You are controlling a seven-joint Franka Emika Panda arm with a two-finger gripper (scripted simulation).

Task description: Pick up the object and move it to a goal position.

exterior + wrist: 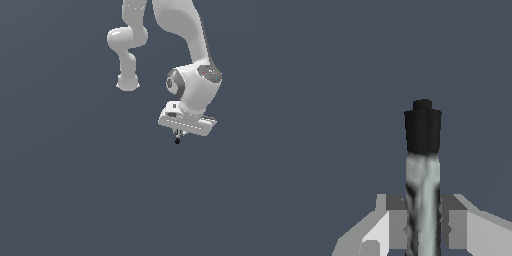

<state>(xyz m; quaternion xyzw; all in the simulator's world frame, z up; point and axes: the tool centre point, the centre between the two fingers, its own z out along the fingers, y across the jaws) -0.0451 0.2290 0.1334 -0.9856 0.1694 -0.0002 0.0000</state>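
The gripper has its fingers clamped on the grey shaft of the rod, black tip pointing down

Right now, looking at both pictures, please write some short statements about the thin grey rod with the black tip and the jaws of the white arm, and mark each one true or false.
1. The thin light grey rod with the black tip sits between the jaws of the white arm's gripper. True.
2. The rod lies flat on the dark grey floor. False: it is carried off the floor, under the gripper.
3. The black tip sticks out past the jaws. True.
4. The jaws stand wide open with nothing in them. False: they are closed on the rod's grey shaft.
5. A second loose object lies on the floor. False: none is visible in either view.
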